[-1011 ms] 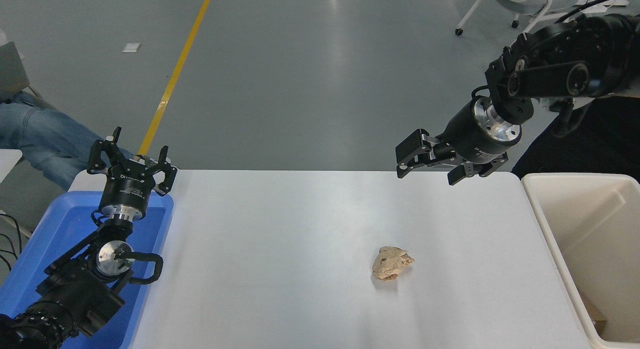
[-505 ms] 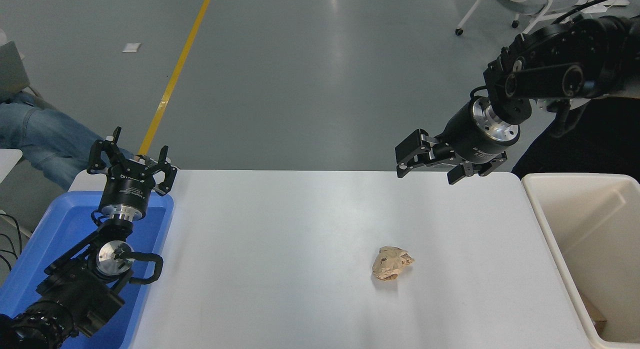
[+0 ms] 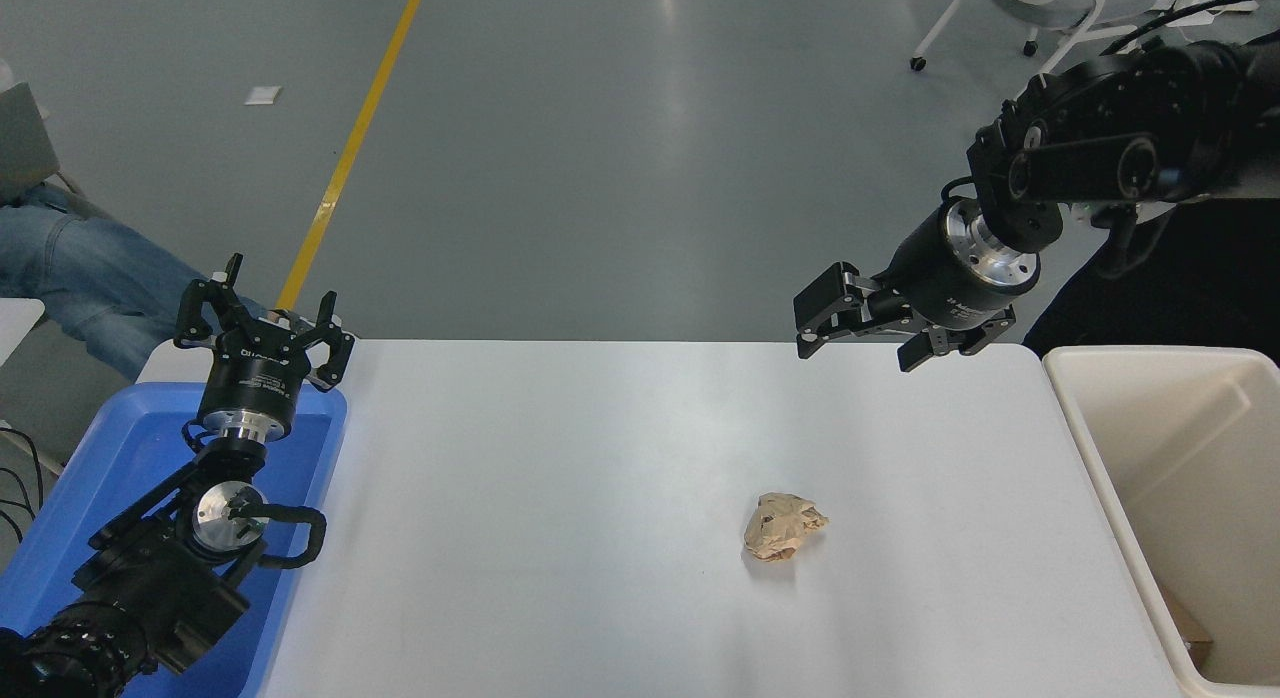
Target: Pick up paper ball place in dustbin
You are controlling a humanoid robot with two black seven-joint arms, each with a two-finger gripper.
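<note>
The tan-brown paper ball [image 3: 783,526] lies on the white table [image 3: 600,478], right of centre and near the front. The cream-white dustbin [image 3: 1100,448] stands at the table's right edge, its opening facing up. My right gripper [image 3: 858,342] is open and empty, held in the air over the table's far right edge, well behind and above the ball. My left gripper [image 3: 263,316] is open and empty, parked at the lower left over the blue tray.
A shallow blue tray [image 3: 120,448] sits at the table's left end under my left arm. A person's legs in jeans [image 3: 80,278] show at the far left. A brown scrap [image 3: 1185,628] lies inside the dustbin.
My right arm has shifted very slightly down. The paper ball and the left arm have not moved.
</note>
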